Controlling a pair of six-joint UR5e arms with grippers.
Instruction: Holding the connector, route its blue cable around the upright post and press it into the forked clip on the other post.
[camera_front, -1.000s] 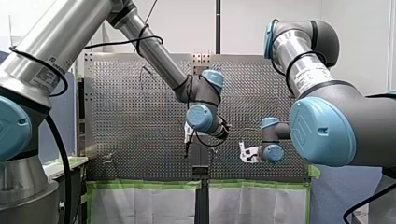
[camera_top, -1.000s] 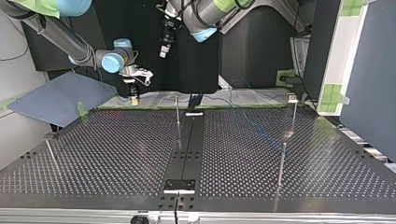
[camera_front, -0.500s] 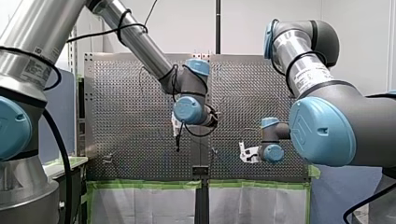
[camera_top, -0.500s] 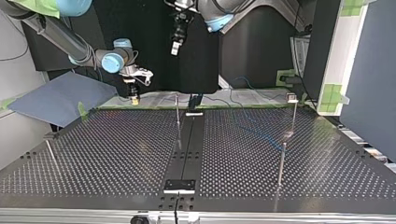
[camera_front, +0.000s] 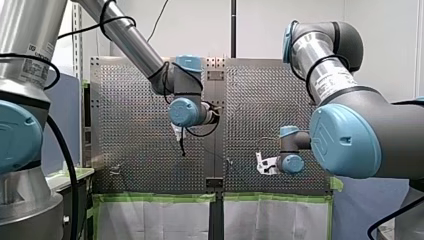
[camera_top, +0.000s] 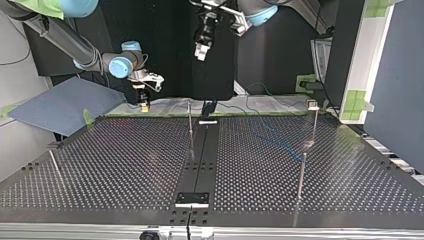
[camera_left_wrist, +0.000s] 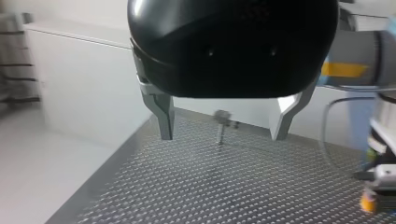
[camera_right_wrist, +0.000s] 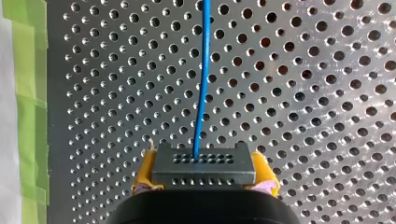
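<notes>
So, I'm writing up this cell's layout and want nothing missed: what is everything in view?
Table: one, silver, perforated.
Black strip: one, down the table's middle.
Posts: four, thin metal, upright, spread over the table.
Connector: one, dark grey, between the yellow pads.
Cable: one, blue, running from the connector over the table.
Tape: green, along the table's edge.
Sheet: one, blue-grey, beside the table at the top view's left.
Left end effector: one, black with metal fingers, open and empty above the table.
Right end effector: one, shut on the connector near the table's far edge in the top view.
</notes>
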